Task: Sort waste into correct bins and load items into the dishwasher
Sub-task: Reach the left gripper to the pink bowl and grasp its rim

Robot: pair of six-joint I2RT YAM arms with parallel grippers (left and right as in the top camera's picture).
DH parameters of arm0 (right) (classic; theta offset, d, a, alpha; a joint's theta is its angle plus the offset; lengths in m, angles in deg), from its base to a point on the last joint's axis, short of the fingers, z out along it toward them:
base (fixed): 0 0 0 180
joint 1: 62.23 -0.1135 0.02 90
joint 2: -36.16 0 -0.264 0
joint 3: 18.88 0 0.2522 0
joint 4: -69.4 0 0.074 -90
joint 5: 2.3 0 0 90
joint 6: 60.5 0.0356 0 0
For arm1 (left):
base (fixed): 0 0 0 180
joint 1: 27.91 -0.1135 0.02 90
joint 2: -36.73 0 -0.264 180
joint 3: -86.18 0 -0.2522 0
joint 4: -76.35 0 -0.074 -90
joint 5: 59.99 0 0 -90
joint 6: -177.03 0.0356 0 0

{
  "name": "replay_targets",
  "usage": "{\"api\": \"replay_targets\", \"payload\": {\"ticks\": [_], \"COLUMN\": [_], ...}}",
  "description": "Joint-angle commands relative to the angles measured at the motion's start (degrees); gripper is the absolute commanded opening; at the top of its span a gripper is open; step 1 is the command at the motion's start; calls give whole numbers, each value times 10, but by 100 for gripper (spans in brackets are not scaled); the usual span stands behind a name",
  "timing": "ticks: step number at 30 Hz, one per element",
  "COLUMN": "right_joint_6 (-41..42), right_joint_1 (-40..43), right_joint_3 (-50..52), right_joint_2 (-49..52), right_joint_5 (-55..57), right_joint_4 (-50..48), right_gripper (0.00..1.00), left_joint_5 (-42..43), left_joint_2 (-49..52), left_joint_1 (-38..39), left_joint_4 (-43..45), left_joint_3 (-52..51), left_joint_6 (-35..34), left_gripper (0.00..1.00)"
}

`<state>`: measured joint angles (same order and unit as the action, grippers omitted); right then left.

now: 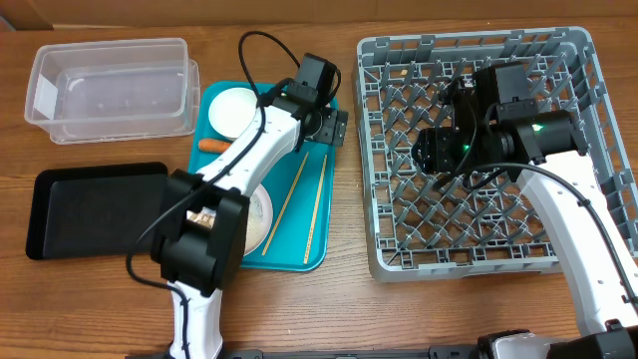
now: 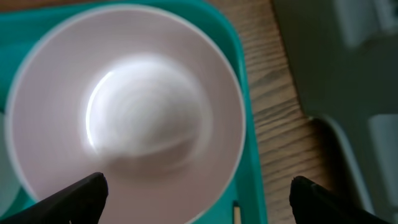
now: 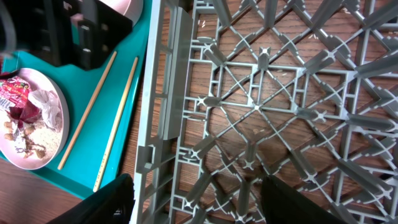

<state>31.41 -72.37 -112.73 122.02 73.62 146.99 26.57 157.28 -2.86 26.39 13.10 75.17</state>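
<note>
The left arm (image 1: pixel 254 145) reaches from the near edge toward the far edge. The left claw (image 2: pixel 199 199) hangs over the teal tray (image 2: pixel 252 180) with its fingers apart, holding nothing. Its wrist view shows a white bowl (image 2: pixel 124 106) directly below, by the tray's right rim; from overhead the arm hides that bowl. The right claw (image 3: pixel 199 202), also spread and empty, hovers above the dish rack (image 3: pixel 261 106) near the right edge. Its view alone shows a red wrapper (image 3: pixel 15 93) and rice (image 3: pixel 43 137) on the plate (image 3: pixel 56 99), beside the chopsticks (image 3: pixel 93 106).
</note>
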Motion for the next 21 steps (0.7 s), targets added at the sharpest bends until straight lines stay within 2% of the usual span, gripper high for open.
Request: {"api": "replay_targets", "payload": {"ticks": [1, 3, 5, 15, 18, 21], "right_joint_6": [3, 3, 3, 3, 3, 3], "right_joint_1": [0, 0, 0, 0, 0, 0], "right_joint_3": [2, 2, 2, 2, 2, 2], "right_joint_2": [-9, -9, -9, -9, -9, -9], "right_joint_5": [6, 6, 6, 6, 6, 6], "right_joint_4": [-1, -1, -1, -1, -1, -1], "right_gripper": [68, 68, 68, 68, 68, 68], "left_joint_5": [5, 5, 5, 5, 5, 5], "left_joint_2": [31, 39, 40, 34, 34, 34], "left_joint_1": [4, 4, 4, 5, 5, 5], "left_joint_4": [2, 3, 5, 11, 6, 5], "left_joint_3": [6, 6, 6, 21, 31, 38], "left_joint_6": [5, 5, 5, 5, 5, 5], "left_gripper": [93, 86, 72, 14, 4, 4]}}
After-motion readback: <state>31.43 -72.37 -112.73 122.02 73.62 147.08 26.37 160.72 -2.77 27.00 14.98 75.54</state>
